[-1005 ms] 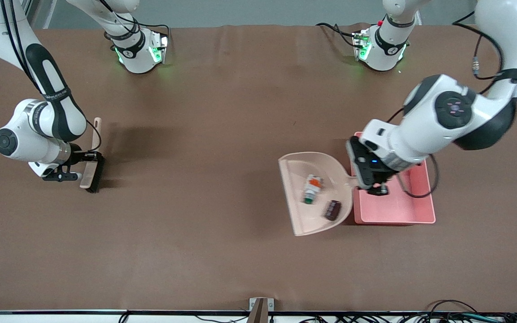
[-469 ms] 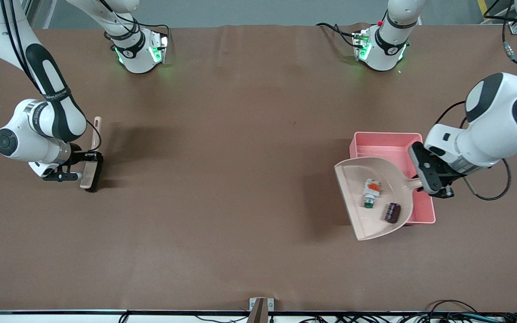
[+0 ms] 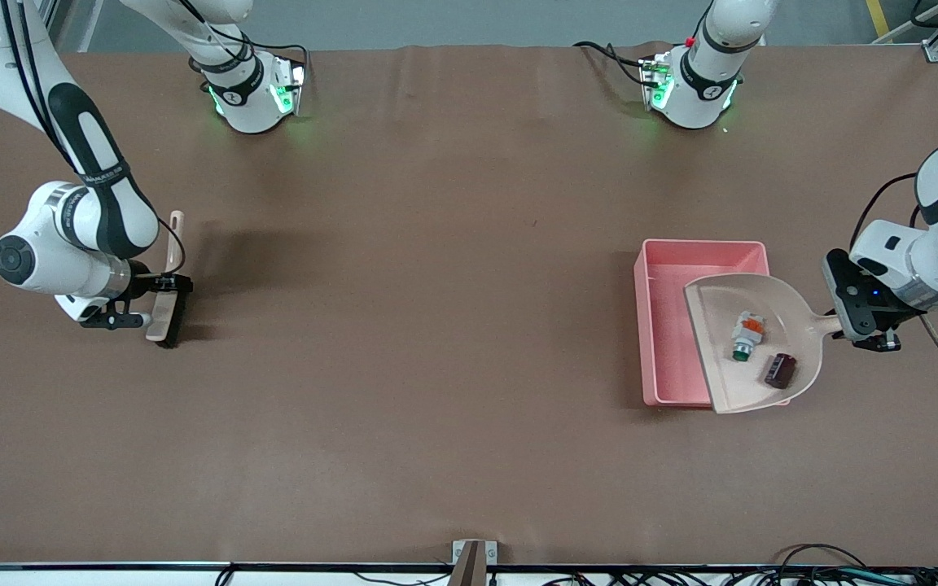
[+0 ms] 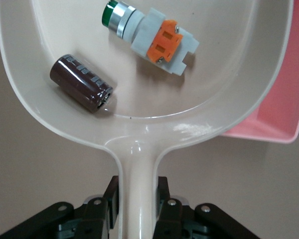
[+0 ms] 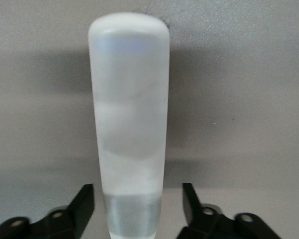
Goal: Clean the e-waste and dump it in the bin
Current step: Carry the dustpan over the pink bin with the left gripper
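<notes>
The dustpan (image 3: 754, 342) has swung over the bin (image 3: 664, 325), both parts (image 3: 746, 335) inside, left gripper (image 4: 137, 209) clamped on its handle; tipping comes next. The right gripper (image 5: 134, 206) has opened around the brush (image 3: 166, 305).

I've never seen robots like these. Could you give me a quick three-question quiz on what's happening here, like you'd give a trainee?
1. What is the left gripper shut on? A) a cloth B) the dustpan handle C) a cup
2. True or false: the white-grey part and the dark block lie in the dustpan, which is over the bin.
3. Fill in: the right gripper is open around the handle of the ____, at the right arm's end of the table.

Key: 1 B. 2 true. 3 brush.
</notes>
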